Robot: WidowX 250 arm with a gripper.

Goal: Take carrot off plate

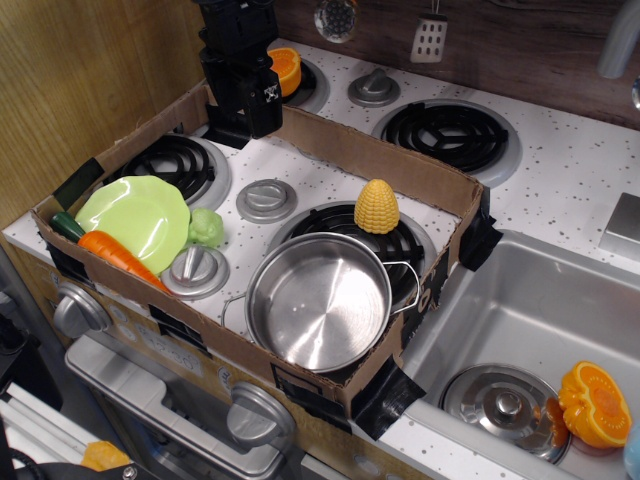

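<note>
The carrot (112, 252) is seemingly still to be reached at the plate (135, 213) edge, while the distant gripper (243, 100) jaw opening cannot be told.

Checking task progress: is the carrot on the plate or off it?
Partly on: the carrot lies across the plate's front rim.

Pincer (240, 125) tips visible (in front of cardboard wall (330, 140)).
</note>
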